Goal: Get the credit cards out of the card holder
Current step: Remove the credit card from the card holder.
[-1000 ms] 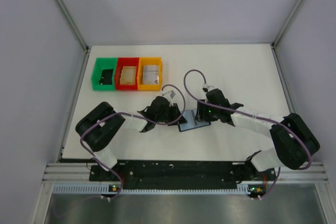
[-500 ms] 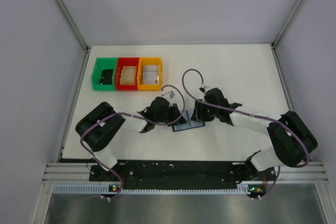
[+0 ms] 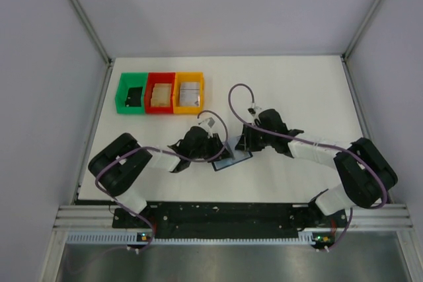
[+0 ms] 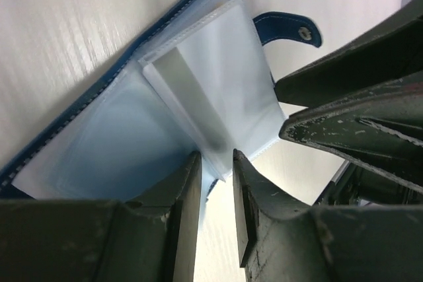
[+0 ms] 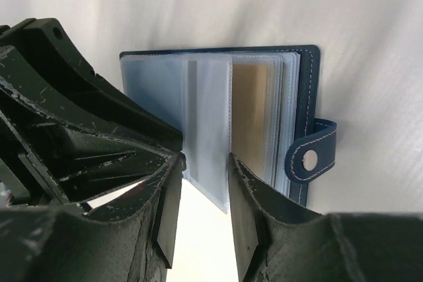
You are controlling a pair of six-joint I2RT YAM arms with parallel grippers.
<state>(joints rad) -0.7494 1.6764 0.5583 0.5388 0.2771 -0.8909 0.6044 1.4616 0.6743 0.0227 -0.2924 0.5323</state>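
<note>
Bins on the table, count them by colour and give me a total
Green bin: 1
Red bin: 1
Orange bin: 1
Total: 3

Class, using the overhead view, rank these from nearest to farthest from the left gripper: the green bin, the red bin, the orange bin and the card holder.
Measured from the left gripper:
1. card holder, right at the fingertips, table centre.
2. orange bin, rightmost of the row behind.
3. red bin, middle of the row.
4. green bin, leftmost, by the table's left edge.
</note>
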